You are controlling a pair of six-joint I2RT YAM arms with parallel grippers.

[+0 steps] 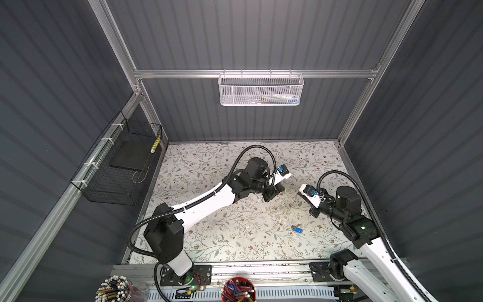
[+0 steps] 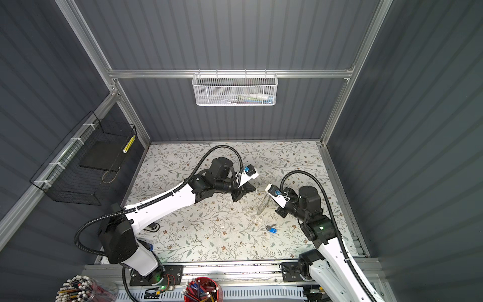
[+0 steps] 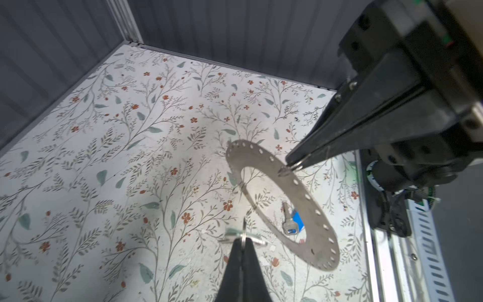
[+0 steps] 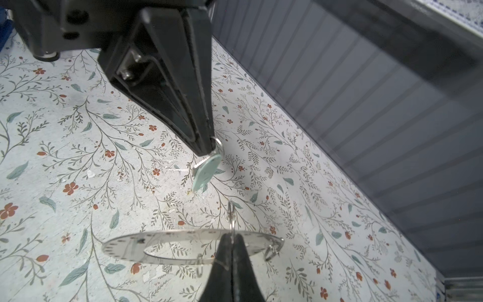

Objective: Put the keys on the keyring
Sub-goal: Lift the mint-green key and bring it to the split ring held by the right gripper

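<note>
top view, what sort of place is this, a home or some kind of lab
Most likely a robot test booth in a lab, not a home: grey ribbed walls on an aluminium frame enclose the table, and a left arm and a right arm are bolted to a rail at its front.

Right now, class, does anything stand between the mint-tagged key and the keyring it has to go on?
Nothing visible does. The mint-tagged key hangs from the shut left gripper, apart from the keyring pinched by the right gripper; the gap between them is bare.
</note>
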